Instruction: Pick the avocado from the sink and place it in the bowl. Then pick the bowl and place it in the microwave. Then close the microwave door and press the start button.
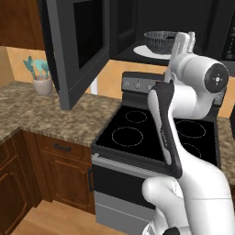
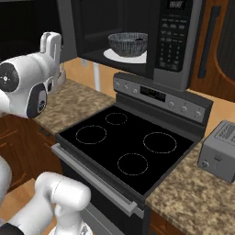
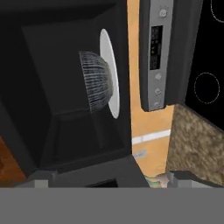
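Note:
The microwave hangs above the stove with its cavity showing. The blue-grey bowl rests on the white turntable plate inside. The microwave door stands swung out to the left. My gripper is open and holds nothing; it hovers outside the cavity, to the left front of the bowl and apart from it. In the hand view, which is rolled sideways, the fingertips stand wide apart. The avocado is hidden. The sink is out of view.
A black-topped stove with a grey control panel sits below the microwave. A granite counter runs to the left and carries a white cup of teal utensils. A grey toaster stands on the right counter.

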